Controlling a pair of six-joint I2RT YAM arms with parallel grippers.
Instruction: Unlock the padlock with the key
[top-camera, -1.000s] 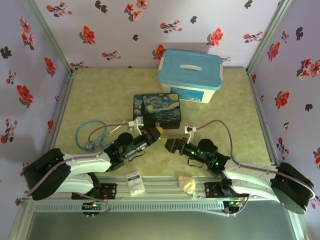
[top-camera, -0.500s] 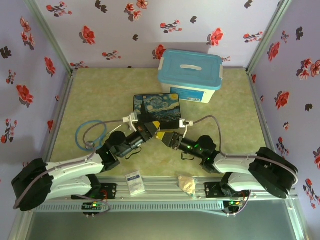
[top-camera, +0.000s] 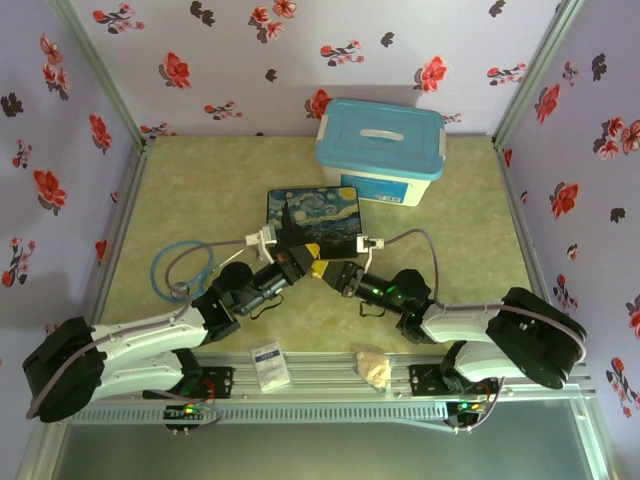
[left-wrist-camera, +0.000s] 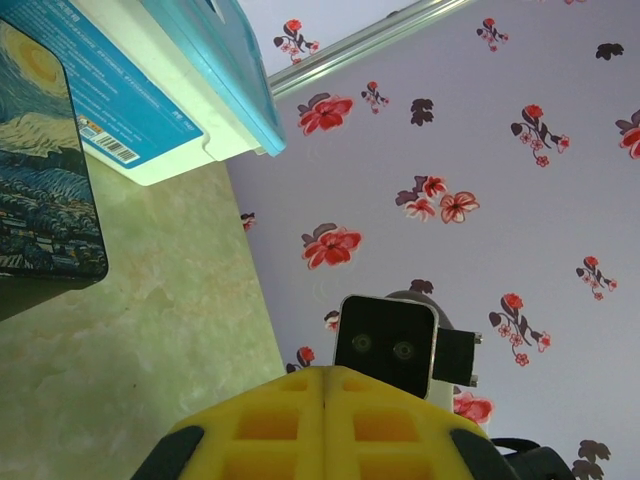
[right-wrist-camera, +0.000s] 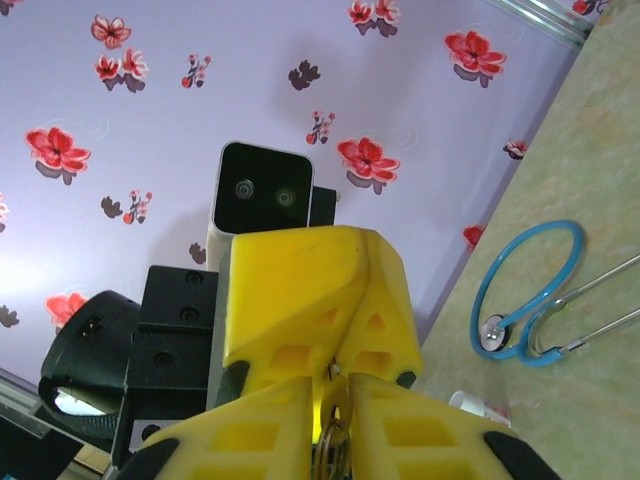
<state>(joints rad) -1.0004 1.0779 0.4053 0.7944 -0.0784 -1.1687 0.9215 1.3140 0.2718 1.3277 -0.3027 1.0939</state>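
Sitting between the narrowed yellow fingertips of the right gripper (right-wrist-camera: 335, 400), a small brassy-silver metal piece (right-wrist-camera: 333, 440) is catching the light, and I am not making out whether it is the padlock or the key. The left gripper (left-wrist-camera: 322, 400), fingers pressed together, is meeting it tip to tip just ahead. For a clean insertion, I judge both should be lining up on one axis and easing together slowly, one side staying rigid. Beyond the left fingers, the blue-lidded tub (left-wrist-camera: 150, 110) is carrying a barcode label, its print too small to read; the painted box (left-wrist-camera: 40, 190) beside it is showing no legible words.

Left hand (top-camera: 308, 254) and right hand (top-camera: 327, 272), both closed, tip to tip
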